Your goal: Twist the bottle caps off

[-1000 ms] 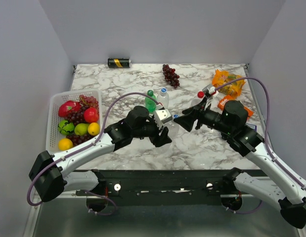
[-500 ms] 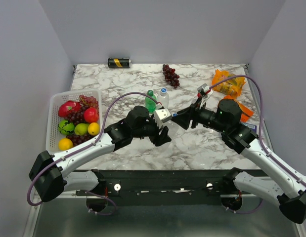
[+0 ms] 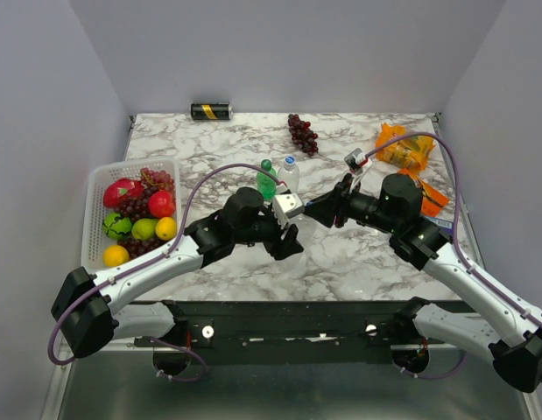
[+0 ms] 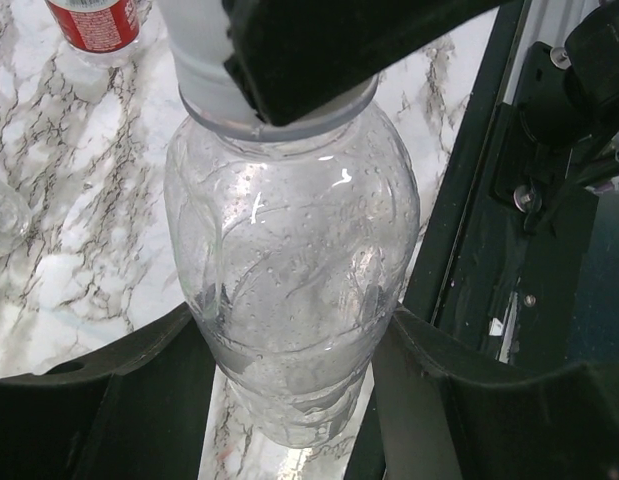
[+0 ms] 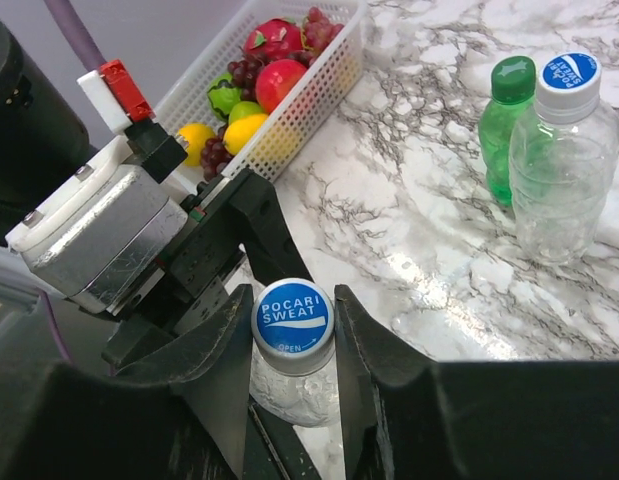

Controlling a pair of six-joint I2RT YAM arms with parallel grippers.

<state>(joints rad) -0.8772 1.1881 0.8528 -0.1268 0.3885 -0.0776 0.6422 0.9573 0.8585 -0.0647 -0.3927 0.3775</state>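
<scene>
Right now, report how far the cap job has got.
Nothing looks done: no cap seen off. In hand: left hand grips the clear bottle, right hand closed on its Pocari cap. Left: the green bottle and blue-capped bottle stand capped; the red-label bottle, cap out of view.

Probably a lab booth: plain grey walls [image 3: 279,52] enclose a marble-print table [image 3: 358,262]

You see the longer clear bottle [image 4: 289,300] mid-frame in the left wrist view, with its blue-and-white cap [image 5: 292,320] still on. The green bottle [image 5: 507,125] and the clear bottle [image 5: 557,170] stand upright, touching and capped, at the right wrist view's upper right. The red-labelled bottle [image 4: 94,18] is at the left wrist view's upper left.
</scene>
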